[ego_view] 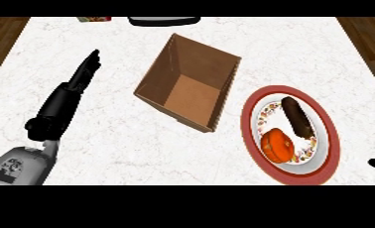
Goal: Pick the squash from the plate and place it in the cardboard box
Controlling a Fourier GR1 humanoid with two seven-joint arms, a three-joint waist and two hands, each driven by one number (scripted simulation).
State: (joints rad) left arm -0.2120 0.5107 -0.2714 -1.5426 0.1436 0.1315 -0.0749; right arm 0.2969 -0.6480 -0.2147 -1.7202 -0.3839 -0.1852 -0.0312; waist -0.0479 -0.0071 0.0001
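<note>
Two items on the plate [247, 123], so target only the orange squash [278, 144] at its near end. Curl round it, lift, carry left over the cardboard box [192, 95]. Leave left hand [70, 90] straight-fingered, empty; cannot tell the state of right hand [371, 162] at right edge.

Box mouth: the cardboard box [188, 89] is open upward and its floor shows bare; you can enter from above, between its standing walls.
Box to plate: only a narrow strip of surface [132, 142] separates the box's right wall from the plate [247, 123].
On the plate: a dark brown oblong item [298, 117] lies just beside the squash [278, 145], on its far right; the squash's near left is free.
Left side: your left robot hand [81, 76] stretches straight-fingered, well apart from the box.
Far edge: a dark object [164, 21] sits behind the box.
</note>
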